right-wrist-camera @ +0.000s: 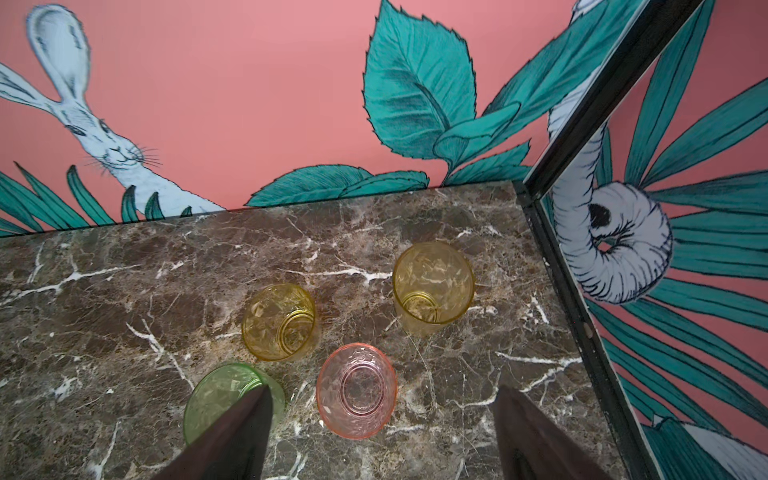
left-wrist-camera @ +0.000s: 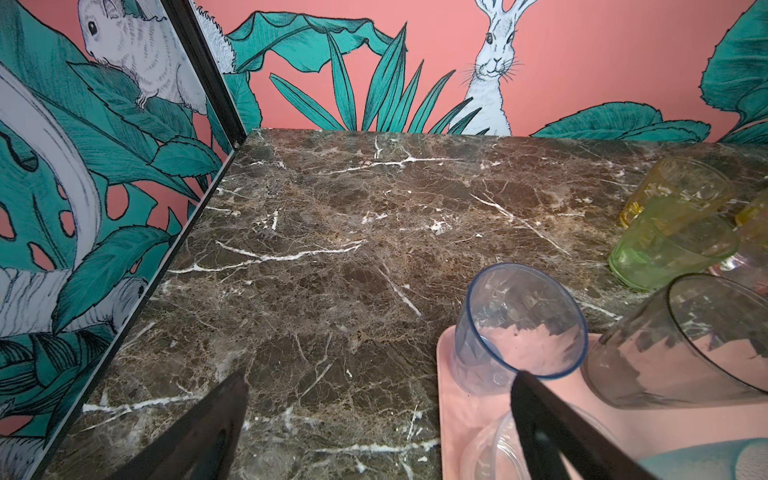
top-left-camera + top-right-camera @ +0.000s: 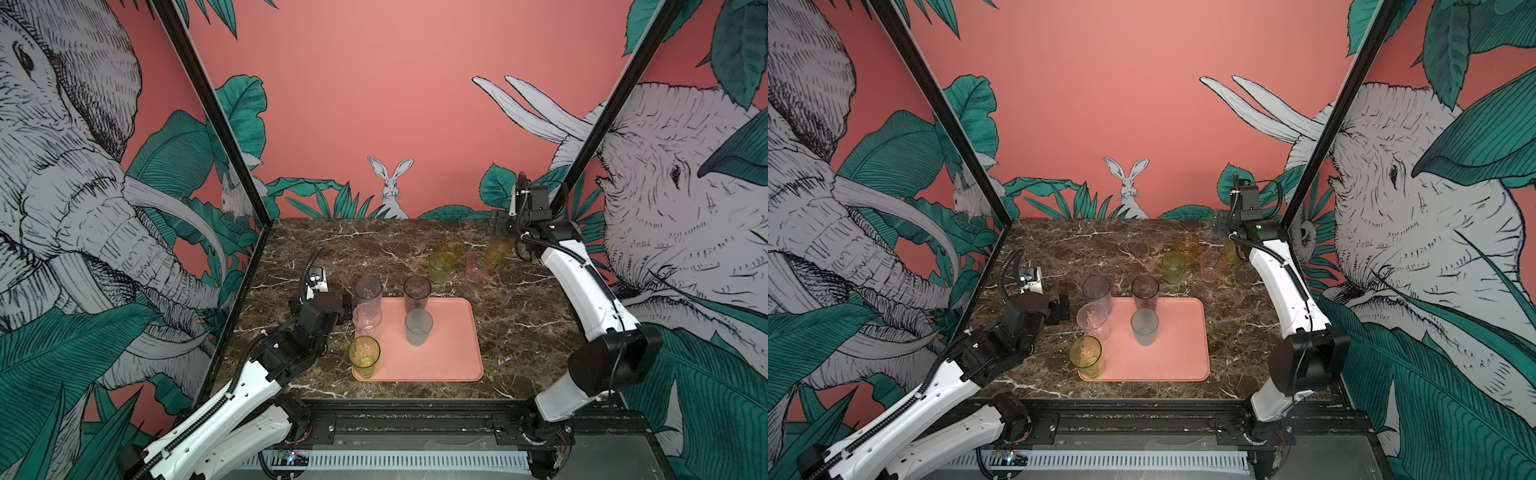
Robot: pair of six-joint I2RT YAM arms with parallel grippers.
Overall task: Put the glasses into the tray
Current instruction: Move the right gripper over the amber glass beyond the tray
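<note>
Over the pink tumbler (image 1: pixel 356 390), right tool (image 1: pixel 382 395) gapes empty; left tool (image 2: pixel 380 376) wide apart beside the tray (image 2: pixel 451 399).

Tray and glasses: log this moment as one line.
tray holds five glasses | four more on table, far right | left fingers open, empty, beside tray | right fingers open, empty, above those four
</note>
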